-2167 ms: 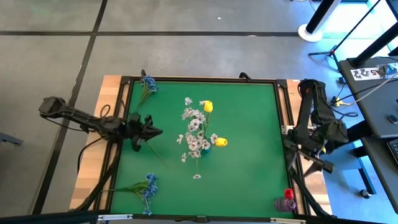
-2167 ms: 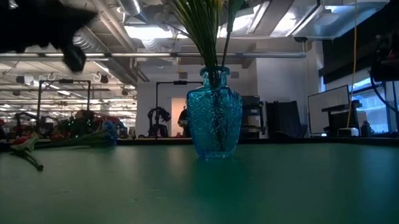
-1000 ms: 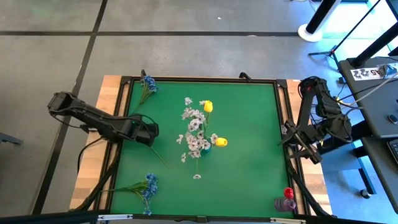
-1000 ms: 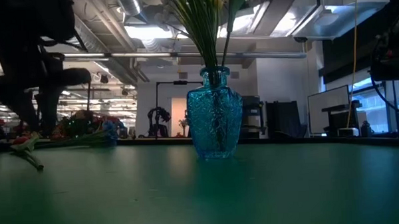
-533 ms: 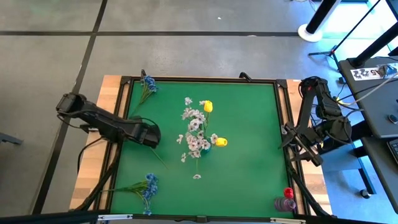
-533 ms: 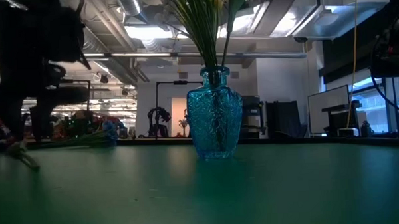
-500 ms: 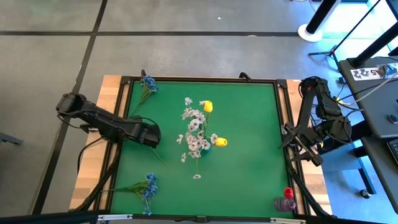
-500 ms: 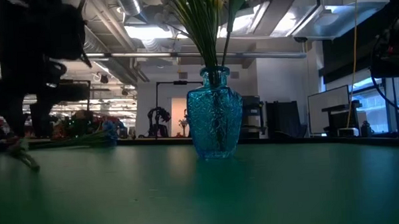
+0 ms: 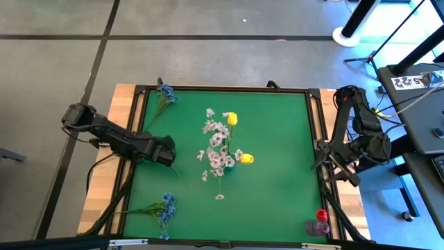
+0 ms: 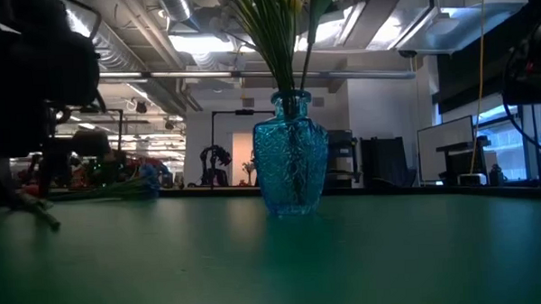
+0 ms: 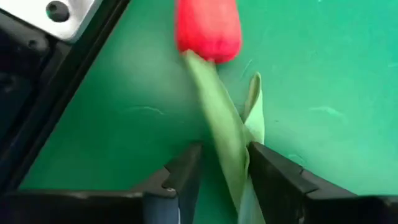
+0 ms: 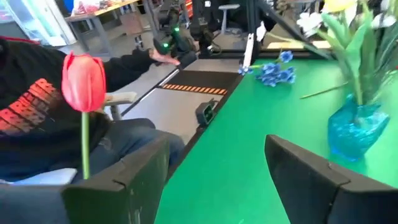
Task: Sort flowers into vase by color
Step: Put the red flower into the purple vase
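A red tulip (image 11: 208, 28) lies on the green mat at the table's left side, its green stem (image 9: 177, 173) running toward the near edge. My left gripper (image 11: 225, 152) points down over it, open, one finger on each side of the stem just below the bud. A blue glass vase (image 10: 292, 160) stands mid-table with white sprigs (image 9: 216, 142) and yellow tulips (image 9: 232, 119) in it. Blue flower bunches lie at the far left (image 9: 164, 94) and near left (image 9: 163, 207). My right gripper (image 12: 217, 174) waits open above the table's right edge.
Another red tulip (image 12: 84, 81) stands upright near a purple thing (image 9: 319, 226) at the near right corner. A black frame (image 9: 222, 89) rims the mat. A person in a dark shirt (image 12: 37, 118) sits beyond the table. Bare mat lies right of the vase.
My left gripper has come down onto the mat over the red tulip and has rolled about its own axis on the way. The tulip and the other flowers lie where they were.
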You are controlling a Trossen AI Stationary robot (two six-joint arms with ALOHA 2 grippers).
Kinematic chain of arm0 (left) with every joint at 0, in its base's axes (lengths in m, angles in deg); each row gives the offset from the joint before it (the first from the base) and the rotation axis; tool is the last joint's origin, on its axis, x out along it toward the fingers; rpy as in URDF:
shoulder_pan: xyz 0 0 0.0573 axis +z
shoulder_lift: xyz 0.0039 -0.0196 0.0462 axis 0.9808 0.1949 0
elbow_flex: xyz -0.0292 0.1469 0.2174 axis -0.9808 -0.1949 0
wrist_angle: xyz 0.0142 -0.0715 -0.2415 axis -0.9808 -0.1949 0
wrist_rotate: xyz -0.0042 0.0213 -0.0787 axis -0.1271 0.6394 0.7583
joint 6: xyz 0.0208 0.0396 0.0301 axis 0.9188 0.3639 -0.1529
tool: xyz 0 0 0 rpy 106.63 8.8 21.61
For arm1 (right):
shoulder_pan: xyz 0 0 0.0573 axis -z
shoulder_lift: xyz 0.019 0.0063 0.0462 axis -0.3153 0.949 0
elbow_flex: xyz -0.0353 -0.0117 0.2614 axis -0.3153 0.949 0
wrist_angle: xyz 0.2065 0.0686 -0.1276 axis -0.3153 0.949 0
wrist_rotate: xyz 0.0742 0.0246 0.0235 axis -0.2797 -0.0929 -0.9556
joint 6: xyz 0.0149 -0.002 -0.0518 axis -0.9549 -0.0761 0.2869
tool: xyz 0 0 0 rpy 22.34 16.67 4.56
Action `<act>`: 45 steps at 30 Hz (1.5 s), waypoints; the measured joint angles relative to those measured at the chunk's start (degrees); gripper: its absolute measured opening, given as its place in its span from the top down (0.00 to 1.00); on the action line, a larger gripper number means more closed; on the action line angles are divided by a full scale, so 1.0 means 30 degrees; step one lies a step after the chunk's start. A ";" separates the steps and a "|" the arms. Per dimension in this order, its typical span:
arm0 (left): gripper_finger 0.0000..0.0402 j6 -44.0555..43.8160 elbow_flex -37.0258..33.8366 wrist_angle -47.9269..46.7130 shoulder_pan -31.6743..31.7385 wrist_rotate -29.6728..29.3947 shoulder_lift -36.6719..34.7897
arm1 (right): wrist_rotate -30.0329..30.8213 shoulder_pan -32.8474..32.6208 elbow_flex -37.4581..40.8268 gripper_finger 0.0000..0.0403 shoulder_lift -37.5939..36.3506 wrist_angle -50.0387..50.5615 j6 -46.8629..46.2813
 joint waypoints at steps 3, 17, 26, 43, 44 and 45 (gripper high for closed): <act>0.65 -0.0434 -0.0435 0.0458 -0.0019 -0.0845 0.0000 | -0.0336 0.0000 0.0000 0.34 0.0278 0.0016 -0.0627; 0.89 -0.0155 -0.0129 0.1384 0.0046 -0.5257 0.0246 | -0.0492 0.0000 0.0000 0.34 0.1437 -0.0133 -0.0989; 0.99 0.2072 0.0123 0.4170 -0.0264 -1.1261 -0.0473 | -0.0689 0.0000 0.0000 0.34 0.1375 -0.0555 -0.1158; 0.99 3.2598 0.3784 2.0845 0.8225 -0.7281 -0.4036 | 0.5887 0.2841 -0.3581 0.34 0.1053 0.0836 0.3637; 0.99 3.3597 0.3784 2.1646 0.8905 -0.6335 -0.4022 | 0.5916 0.3280 -0.3990 0.34 0.0937 0.1174 0.3928; 0.99 3.4447 0.3784 2.2538 0.9502 -0.5316 -0.3879 | 0.5986 0.3714 -0.4275 0.34 0.0855 0.1470 0.4128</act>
